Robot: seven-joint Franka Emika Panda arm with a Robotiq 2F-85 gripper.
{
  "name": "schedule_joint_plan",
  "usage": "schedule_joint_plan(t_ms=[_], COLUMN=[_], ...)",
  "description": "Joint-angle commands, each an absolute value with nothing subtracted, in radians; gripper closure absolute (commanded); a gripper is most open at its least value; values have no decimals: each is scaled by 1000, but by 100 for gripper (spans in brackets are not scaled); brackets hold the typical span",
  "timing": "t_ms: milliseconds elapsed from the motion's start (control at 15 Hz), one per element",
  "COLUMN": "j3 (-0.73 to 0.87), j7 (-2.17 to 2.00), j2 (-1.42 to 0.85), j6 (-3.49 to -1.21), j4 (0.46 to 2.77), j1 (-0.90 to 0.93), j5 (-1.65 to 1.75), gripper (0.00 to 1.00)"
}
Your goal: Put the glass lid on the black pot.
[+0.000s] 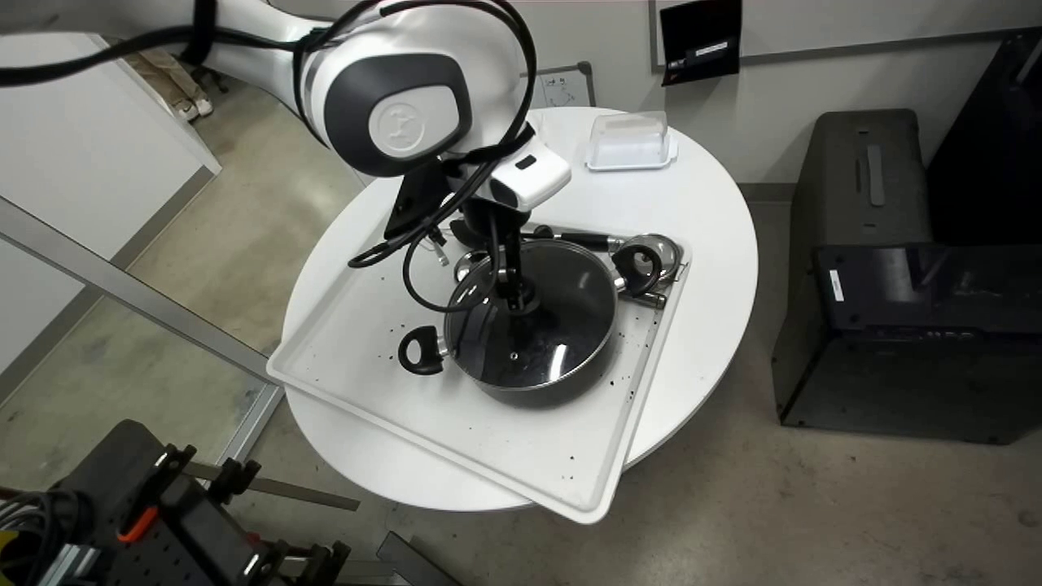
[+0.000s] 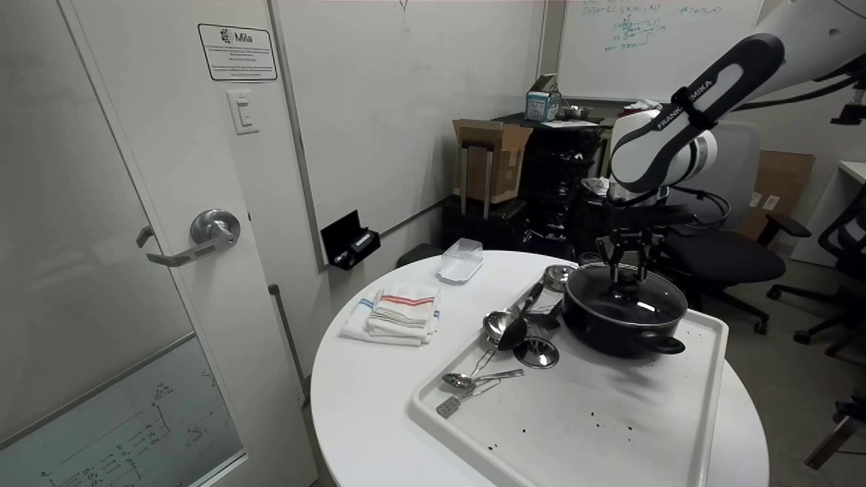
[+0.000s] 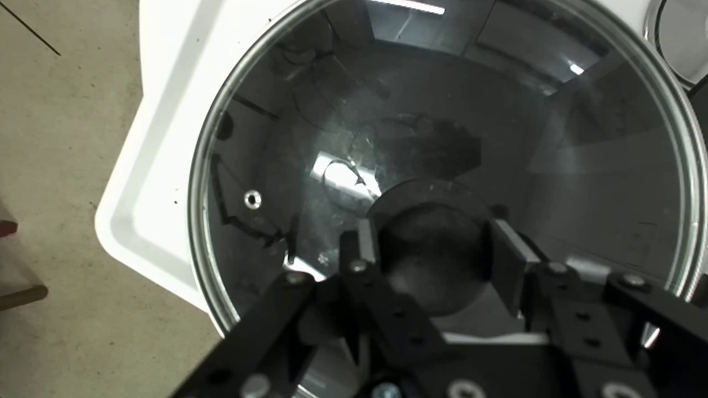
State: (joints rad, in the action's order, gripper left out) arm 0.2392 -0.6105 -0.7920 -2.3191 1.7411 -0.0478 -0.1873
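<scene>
The glass lid point(image 1: 570, 325) lies over the black pot point(image 1: 562, 396), and its rim looks level with the pot's rim in both exterior views. The pot point(image 2: 602, 336) stands on a white tray, with its two black handles sticking out. My gripper point(image 2: 628, 276) points down at the lid's centre. In the wrist view its two fingers point(image 3: 434, 243) stand on either side of the black knob point(image 3: 428, 276) and appear to press against it. The lid point(image 3: 553, 121) fills most of that view, with a small metal vent hole on its left. The pot's inside shows only darkly through the glass.
The white tray point(image 2: 575, 433) lies on a round white table point(image 2: 365, 399). Ladles and other metal utensils point(image 2: 504, 328) lie beside the pot on the tray. Folded towels point(image 2: 399, 314) and a clear plastic box point(image 2: 461, 262) stand on the table. Dark crumbs dot the tray.
</scene>
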Motion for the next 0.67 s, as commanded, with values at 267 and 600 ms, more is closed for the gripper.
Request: schedule_joint_plan(t_ms=[267, 600], j3=[255, 257], j7=[-637, -635], j2=[-745, -743], j6=[-2348, -2361], j4=[1782, 1788], j1=[-36, -38], j5=[-165, -166], gripper=[75, 75])
